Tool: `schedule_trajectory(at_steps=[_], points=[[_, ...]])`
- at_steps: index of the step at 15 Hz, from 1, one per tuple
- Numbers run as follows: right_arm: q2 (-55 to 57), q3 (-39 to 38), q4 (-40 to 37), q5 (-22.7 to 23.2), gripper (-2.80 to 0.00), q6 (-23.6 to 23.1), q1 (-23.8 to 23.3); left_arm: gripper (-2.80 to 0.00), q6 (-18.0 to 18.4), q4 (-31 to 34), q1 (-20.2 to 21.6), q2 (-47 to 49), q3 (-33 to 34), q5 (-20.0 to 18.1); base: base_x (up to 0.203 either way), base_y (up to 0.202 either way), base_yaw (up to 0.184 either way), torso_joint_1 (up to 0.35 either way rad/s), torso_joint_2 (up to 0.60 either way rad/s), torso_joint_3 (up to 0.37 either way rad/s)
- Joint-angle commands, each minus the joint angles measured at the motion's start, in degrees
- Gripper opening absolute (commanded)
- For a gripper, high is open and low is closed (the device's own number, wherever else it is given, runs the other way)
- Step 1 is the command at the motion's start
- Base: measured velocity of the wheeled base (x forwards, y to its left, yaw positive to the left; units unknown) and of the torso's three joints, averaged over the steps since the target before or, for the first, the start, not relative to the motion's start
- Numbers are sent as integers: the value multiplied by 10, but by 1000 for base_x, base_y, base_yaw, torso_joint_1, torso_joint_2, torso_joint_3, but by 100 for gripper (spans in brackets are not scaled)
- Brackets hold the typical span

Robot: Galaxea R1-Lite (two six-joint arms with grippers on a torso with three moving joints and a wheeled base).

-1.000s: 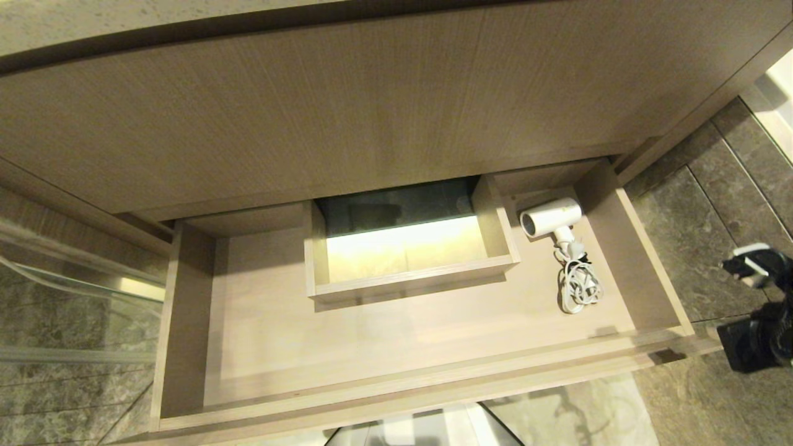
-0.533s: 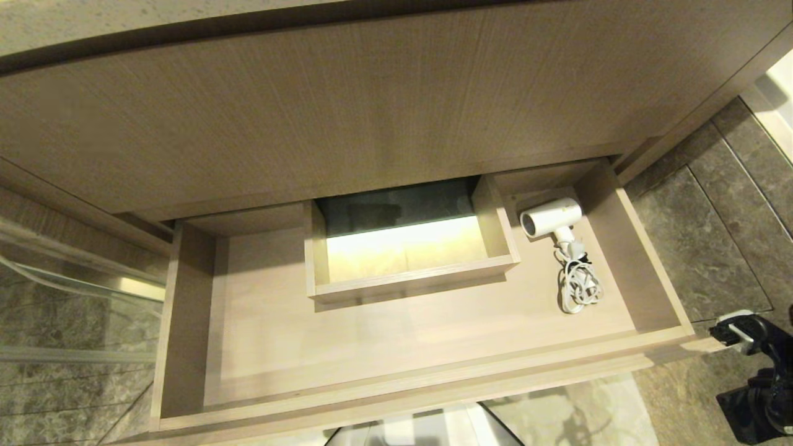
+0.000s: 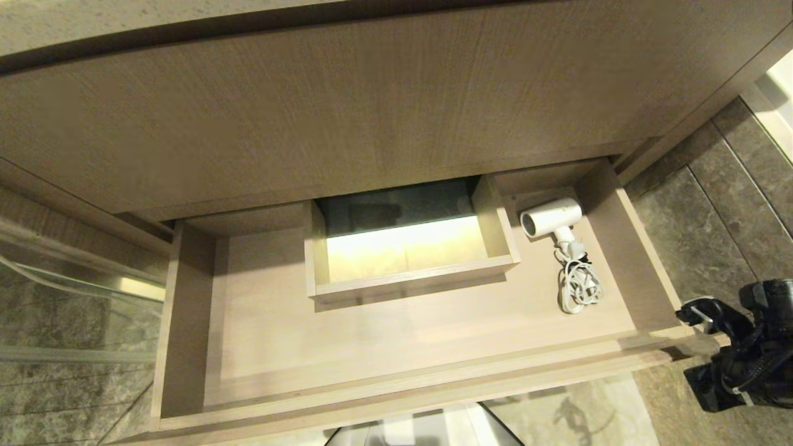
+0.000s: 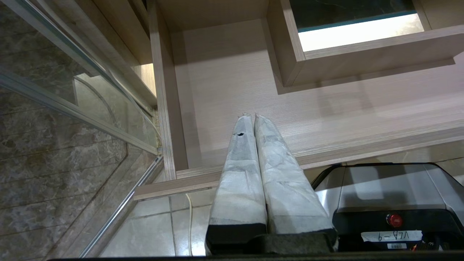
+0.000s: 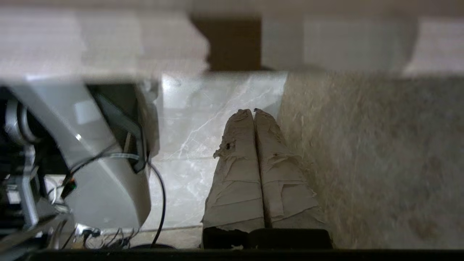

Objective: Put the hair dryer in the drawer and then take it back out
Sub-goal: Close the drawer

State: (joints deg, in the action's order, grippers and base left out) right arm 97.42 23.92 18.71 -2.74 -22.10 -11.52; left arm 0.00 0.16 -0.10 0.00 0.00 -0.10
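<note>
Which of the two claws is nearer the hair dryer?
The right claw, just outside the drawer's right front corner; the hair dryer lies inside that end.

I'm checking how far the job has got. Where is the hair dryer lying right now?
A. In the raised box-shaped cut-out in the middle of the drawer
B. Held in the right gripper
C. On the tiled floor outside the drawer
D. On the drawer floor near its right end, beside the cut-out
D: the hair dryer lies on the floor of the drawer at its right end, cord bundled by it; nothing holds it.
</note>
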Motion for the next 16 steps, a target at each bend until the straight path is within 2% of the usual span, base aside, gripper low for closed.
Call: schedule_trajectory(at_steps=[1,6,7,9,12,14,16], points=[[28,21,3,0,-280,0,0,-280,0,0,0,0,1,0,0,0,0,0,0,0],[3,26,66,4,-280,9,-18,-280,0,0,0,0,1,0,0,0,0,0,0,0],[-4,29,78,5,-280,19,-21,-280,0,0,0,0,1,0,0,0,0,0,0,0],[-7,57,120,5,-280,76,-20,-280,0,0,0,0,1,0,0,0,0,0,0,0],[4,140,171,0,-280,132,-18,-280,0,0,0,0,1,0,0,0,0,0,0,0],[24,168,248,-1,-280,144,-16,-280,0,0,0,0,1,0,0,0,0,0,0,0],[24,166,250,-1,-280,144,-16,-280,0,0,0,0,1,0,0,0,0,0,0,0]])
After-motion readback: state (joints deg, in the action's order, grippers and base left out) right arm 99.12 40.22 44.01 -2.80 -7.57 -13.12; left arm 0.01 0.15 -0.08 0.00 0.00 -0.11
